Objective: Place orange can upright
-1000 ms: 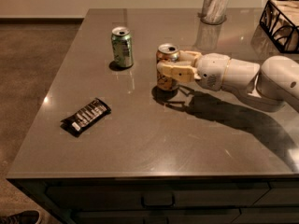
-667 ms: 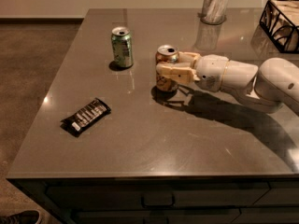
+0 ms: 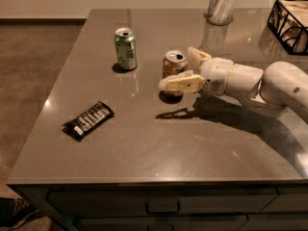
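Orange-gold metal: orange can [image 3: 173, 64] stands upright near middle of grey worktop [image 3: 144, 143], silver top up; placing looks done. Claw [image 3: 175, 68] straddles can, fingers spread apart, one in front, one behind, seemingly letting go. White arm [image 3: 284, 85] reaches in low from right, nearly level. Green can [image 3: 126, 49] stands well apart.

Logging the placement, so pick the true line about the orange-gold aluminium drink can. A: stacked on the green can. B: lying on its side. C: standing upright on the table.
C: the orange-gold aluminium drink can stands silver top up on the grey table, the gripper at it, apart from the green can.
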Robot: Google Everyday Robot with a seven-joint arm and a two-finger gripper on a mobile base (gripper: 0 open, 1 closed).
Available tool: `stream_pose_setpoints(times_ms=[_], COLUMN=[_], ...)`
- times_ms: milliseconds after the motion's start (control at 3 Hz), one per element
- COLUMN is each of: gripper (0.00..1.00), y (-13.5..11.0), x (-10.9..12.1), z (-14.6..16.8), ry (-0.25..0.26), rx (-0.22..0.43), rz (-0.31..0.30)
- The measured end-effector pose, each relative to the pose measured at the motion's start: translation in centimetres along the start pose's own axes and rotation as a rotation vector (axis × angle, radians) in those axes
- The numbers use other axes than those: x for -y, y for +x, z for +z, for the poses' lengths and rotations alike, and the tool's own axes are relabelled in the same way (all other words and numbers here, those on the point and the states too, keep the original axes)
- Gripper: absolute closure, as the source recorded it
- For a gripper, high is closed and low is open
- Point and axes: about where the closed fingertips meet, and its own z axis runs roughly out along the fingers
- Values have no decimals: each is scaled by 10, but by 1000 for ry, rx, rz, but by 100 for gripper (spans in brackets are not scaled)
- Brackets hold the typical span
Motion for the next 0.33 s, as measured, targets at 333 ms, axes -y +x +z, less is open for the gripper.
stream_pose_setpoints(times_ms=[333], gripper=[0], y=[0], x=[0], z=[0], ry=[0], rx=[0], rz=[0])
